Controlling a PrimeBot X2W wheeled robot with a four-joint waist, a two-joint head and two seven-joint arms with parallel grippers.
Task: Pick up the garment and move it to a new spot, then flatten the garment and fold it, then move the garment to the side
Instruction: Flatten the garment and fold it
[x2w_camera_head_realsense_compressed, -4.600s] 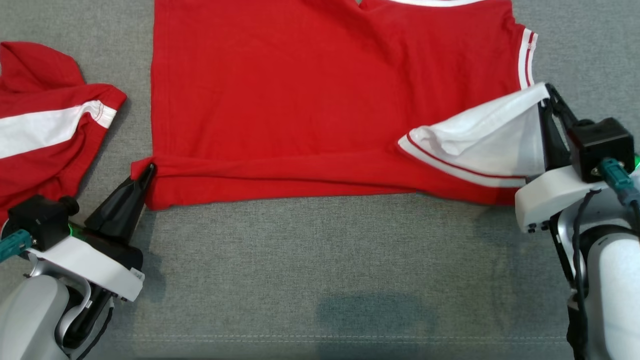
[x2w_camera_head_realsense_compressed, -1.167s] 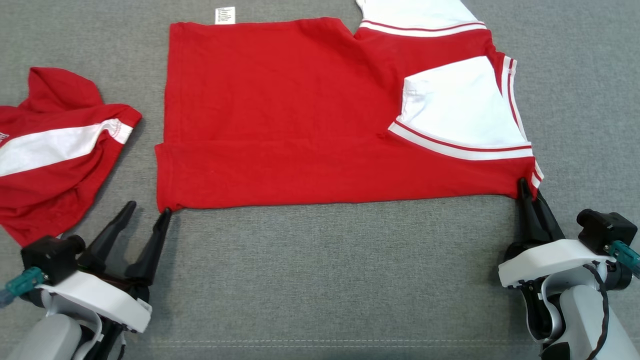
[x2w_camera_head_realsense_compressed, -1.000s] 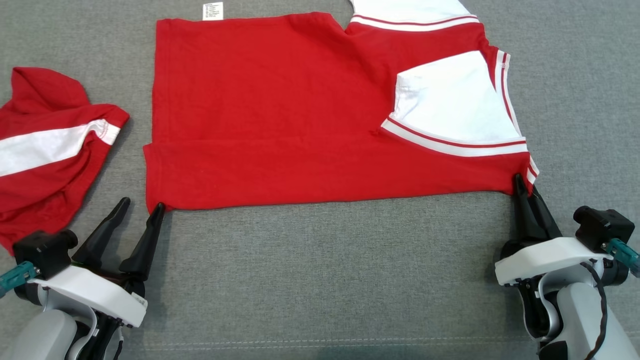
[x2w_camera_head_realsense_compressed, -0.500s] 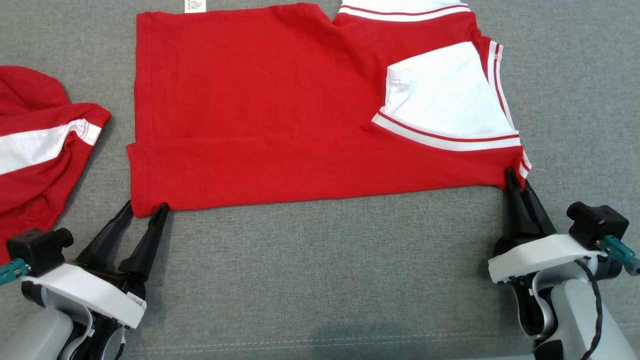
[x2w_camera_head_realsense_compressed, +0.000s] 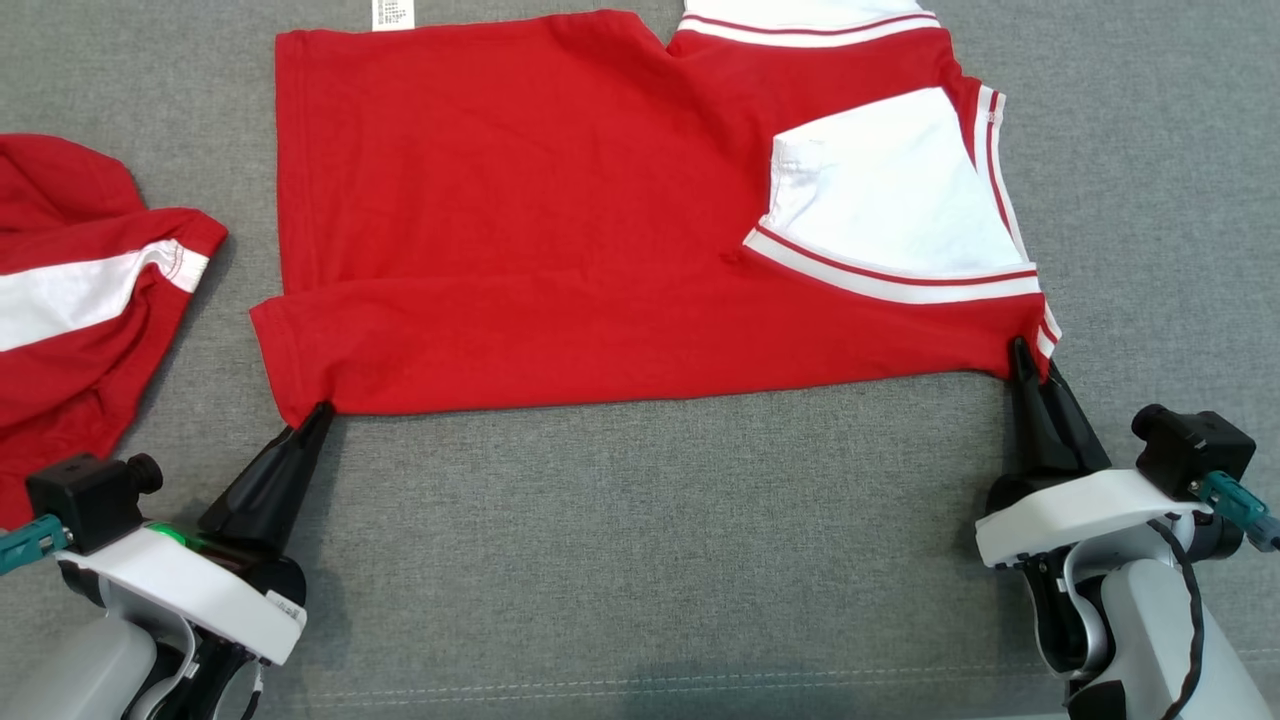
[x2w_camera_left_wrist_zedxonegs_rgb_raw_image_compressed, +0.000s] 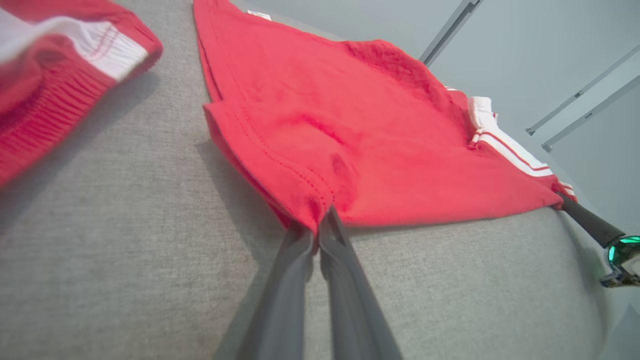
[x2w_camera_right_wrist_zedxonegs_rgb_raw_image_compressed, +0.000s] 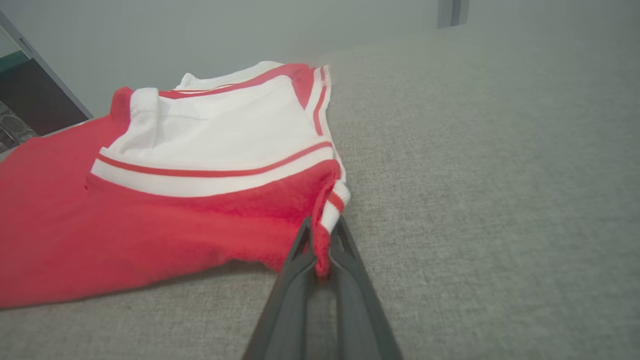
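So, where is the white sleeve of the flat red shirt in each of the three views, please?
Head view: the white sleeve lies upper right, folded onto the red shirt.
Left wrist view: right of middle, a small white patch with a striped band.
Right wrist view: upper left of centre.
Shared landmark: the right hand, shut on the shirt corner next to the sleeve's striped cuff.

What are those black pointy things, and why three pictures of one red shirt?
They are a robot's two grippers, like hands with two long fingers. One picture looks down from its head camera; the other two look along each wrist's fingers. A red and white shirt lies on a grey cloth surface. The left gripper pinches its near left corner, the right gripper its near right corner. Another red garment lies crumpled at the left.
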